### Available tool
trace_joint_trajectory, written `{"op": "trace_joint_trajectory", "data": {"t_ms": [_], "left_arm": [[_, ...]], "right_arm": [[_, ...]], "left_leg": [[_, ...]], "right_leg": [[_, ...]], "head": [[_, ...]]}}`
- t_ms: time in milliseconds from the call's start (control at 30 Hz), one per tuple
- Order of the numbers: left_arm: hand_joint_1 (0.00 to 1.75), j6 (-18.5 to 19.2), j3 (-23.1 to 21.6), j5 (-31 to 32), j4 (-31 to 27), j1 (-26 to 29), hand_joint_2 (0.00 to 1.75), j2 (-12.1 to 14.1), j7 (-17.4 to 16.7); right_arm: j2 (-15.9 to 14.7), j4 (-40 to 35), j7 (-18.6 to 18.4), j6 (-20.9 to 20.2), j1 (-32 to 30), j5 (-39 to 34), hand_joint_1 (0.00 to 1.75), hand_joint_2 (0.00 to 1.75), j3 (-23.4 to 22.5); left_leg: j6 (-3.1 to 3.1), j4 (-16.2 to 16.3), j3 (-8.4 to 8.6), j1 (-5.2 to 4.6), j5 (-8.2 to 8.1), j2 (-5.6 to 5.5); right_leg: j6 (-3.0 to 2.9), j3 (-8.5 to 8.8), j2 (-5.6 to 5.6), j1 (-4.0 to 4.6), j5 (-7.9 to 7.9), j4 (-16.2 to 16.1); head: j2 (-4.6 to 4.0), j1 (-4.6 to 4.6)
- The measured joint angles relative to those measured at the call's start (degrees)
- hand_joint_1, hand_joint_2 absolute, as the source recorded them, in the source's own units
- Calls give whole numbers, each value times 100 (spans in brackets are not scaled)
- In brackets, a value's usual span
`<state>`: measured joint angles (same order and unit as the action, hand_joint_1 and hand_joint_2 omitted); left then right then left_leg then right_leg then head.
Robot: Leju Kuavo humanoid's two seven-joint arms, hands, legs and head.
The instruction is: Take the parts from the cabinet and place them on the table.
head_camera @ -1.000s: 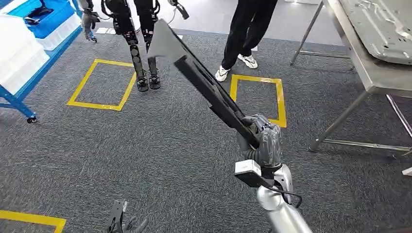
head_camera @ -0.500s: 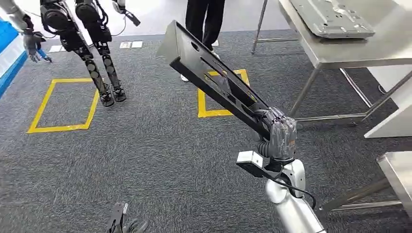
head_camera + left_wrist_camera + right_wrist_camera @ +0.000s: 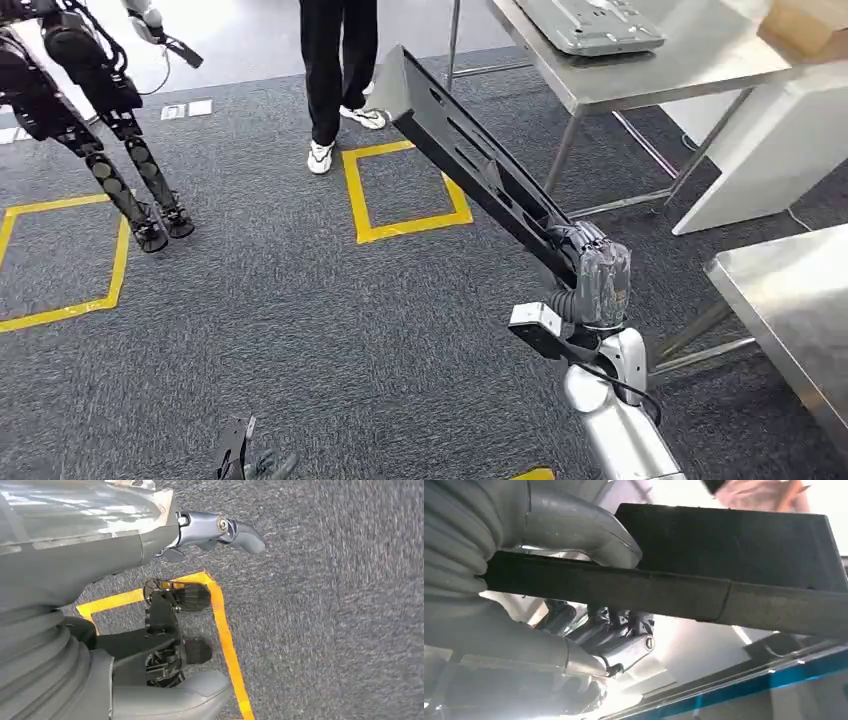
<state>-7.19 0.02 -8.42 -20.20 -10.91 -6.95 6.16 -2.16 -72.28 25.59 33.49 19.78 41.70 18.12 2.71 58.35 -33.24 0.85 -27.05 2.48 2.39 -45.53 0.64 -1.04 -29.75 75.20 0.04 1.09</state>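
While the right hand (image 3: pixel 592 272) grips one end of a long black metal part (image 3: pixel 470 160), its fingers (image 3: pixel 621 625) wrapped under the bar and its thumb over the top, the part slants up and away over the grey carpet (image 3: pixel 300 300). The part's far end hangs near the steel table (image 3: pixel 640 75), level with the table's front leg, and a grey stamped panel (image 3: pixel 590 22) lies on that table. A yellow floor square (image 3: pixel 400 190) sits beside the table, under the part, and a person's legs (image 3: pixel 335 70) stand just beyond the square. Another robot (image 3: pixel 90 110) stands well apart from the table. The left hand (image 3: pixel 220 530) hangs low over the carpet, its fingers loosely apart, holding nothing.
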Motion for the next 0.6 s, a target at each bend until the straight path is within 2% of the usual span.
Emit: {"op": "trace_joint_trajectory", "data": {"t_ms": [33,67,100,133,167,200,267,300,333,367,400,433,467,500,533,567,600], "left_arm": [[0,5,2,7,0,-1,175,0,-2],[0,18,4,15,0,-1,175,0,-9],[0,35,9,33,0,-3,175,0,-11],[0,46,28,57,-2,-7,175,20,-15],[0,57,46,63,0,-13,175,20,-17],[0,61,61,85,-2,-17,175,26,-31],[0,68,76,105,-2,-28,175,22,-31],[0,72,81,112,-4,-42,175,20,-31],[0,72,87,111,-4,-53,175,31,-29],[0,72,90,111,-2,-51,175,31,-28],[0,72,92,111,-2,-37,175,31,-31],[0,79,98,114,-2,-28,175,33,-35],[0,77,107,122,-2,-22,175,33,-44],[0,63,118,129,-2,-21,175,35,-48],[0,61,140,153,-2,-25,175,37,-50],[0,61,155,192,-2,-35,175,44,-59],[0,68,164,219,-2,-52,175,59,-77]], "right_arm": [[-7,24,0,0,2,16,175,175,-15],[-11,42,-17,9,11,54,175,175,-33],[-13,59,-44,13,26,116,175,175,-44],[-16,79,-61,26,48,190,175,175,-52],[-15,99,-85,35,64,250,175,175,-50],[-24,123,-103,55,83,297,175,175,-55],[-57,162,-120,77,99,319,175,175,-70],[-66,175,-120,79,110,321,175,175,-70],[-77,177,-120,101,134,321,175,175,-74],[-72,193,-120,101,162,324,175,175,-72],[-59,208,-120,105,174,326,175,175,-68],[-55,227,-120,129,175,350,175,175,-66],[-57,254,-136,151,175,400,175,175,-66],[-64,287,-157,186,178,481,175,175,-66],[-70,320,-208,232,194,617,175,175,-66],[-72,365,-280,265,221,855,175,175,-65],[-72,392,-352,282,252,1131,175,175,-70]], "left_leg": [[-10,1,2,1,-9,75],[-28,3,11,5,-21,149],[-59,6,32,1,-41,208],[-99,8,49,-39,-69,261],[-138,8,63,-63,-91,318],[-164,11,95,-75,-108,374],[-212,-19,154,-50,-135,522],[-273,13,136,3,-183,425],[-277,181,95,23,-308,105],[-268,577,-81,25,-556,-124],[-273,1088,-330,24,-798,-231],[-279,1553,-577,28,-961,-266],[-278,1808,-734,27,-996,-267],[-269,1800,-769,28,-903,-267],[-257,1538,-680,29,-678,-268],[-253,1110,-492,39,-399,-295],[-252,583,-258,67,-115,-393]], "right_leg": [[66,192,-33,-25,145,-349],[129,494,-120,-47,341,-913],[169,815,-345,-69,516,-1505],[119,947,-677,-25,545,-1703],[83,957,-601,47,573,-1730],[41,932,-502,41,585,-1721],[1,926,-350,56,582,-1728],[-67,961,-274,-76,601,-1744],[-100,961,-194,-66,606,-1742],[-192,963,-136,-51,600,-1741],[-219,964,-55,-32,604,-1741],[-222,963,34,-15,602,-1740],[-222,964,124,-2,602,-1739],[-220,968,210,1,604,-1736],[-219,971,305,0,604,-1726],[-218,974,394,-7,603,-1707],[-214,971,482,-13,601,-1681]], "head": [[0,9],[0,0],[2,6],[0,20],[0,11],[0,6],[0,4],[0,0],[0,-29],[0,-42],[0,-61],[0,-64],[0,-61],[0,-61],[0,-64],[0,-66],[0,-66]]}}
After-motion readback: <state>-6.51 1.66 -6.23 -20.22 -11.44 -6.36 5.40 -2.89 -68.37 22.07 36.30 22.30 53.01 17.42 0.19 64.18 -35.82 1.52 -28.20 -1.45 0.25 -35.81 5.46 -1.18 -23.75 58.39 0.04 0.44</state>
